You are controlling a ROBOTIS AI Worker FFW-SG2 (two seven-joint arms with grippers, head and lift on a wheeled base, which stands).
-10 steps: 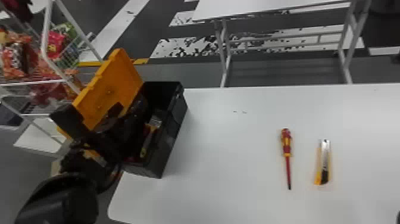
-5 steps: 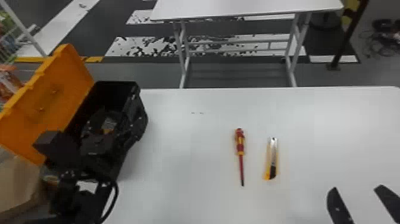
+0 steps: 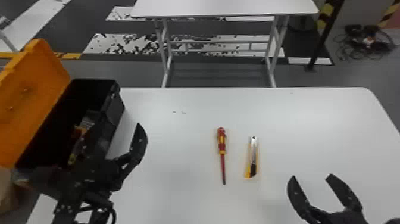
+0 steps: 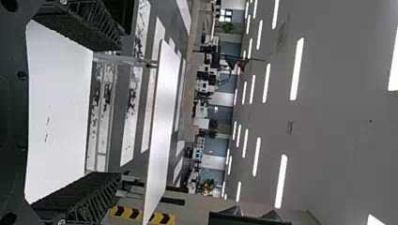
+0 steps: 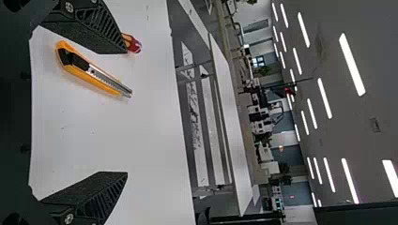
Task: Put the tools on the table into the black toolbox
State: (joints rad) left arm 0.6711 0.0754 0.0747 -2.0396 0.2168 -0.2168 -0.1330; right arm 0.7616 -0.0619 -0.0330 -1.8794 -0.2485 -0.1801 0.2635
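Head view: I look down on the white table (image 3: pixel 291 113) with two tools lying loose, one beside the other.
Cutter (image 3: pixel 252 158): flat on the table, to the left of my right gripper (image 3: pixel 312 176) and a little farther out. That hand is the nearer.
Long axis: runs mostly away from me, silver end far, yellow-and-black end close. My right fingers point much the same way, so I judge a shift leftward comes first, then one finger down on each side of the body.
Screwdriver (image 3: pixel 221 141): just left of the cutter, nearly in line with it, red-and-yellow handle far, tip towards me. I'd want to clear it when closing.
Right fingers: apart, nothing between them.
Left gripper (image 4: pixel 121 110): fingers apart and empty, beside the toolbox.
Toolbox (image 3: pixel 114 117): open, at the table's left.
Writing: none I can make out.
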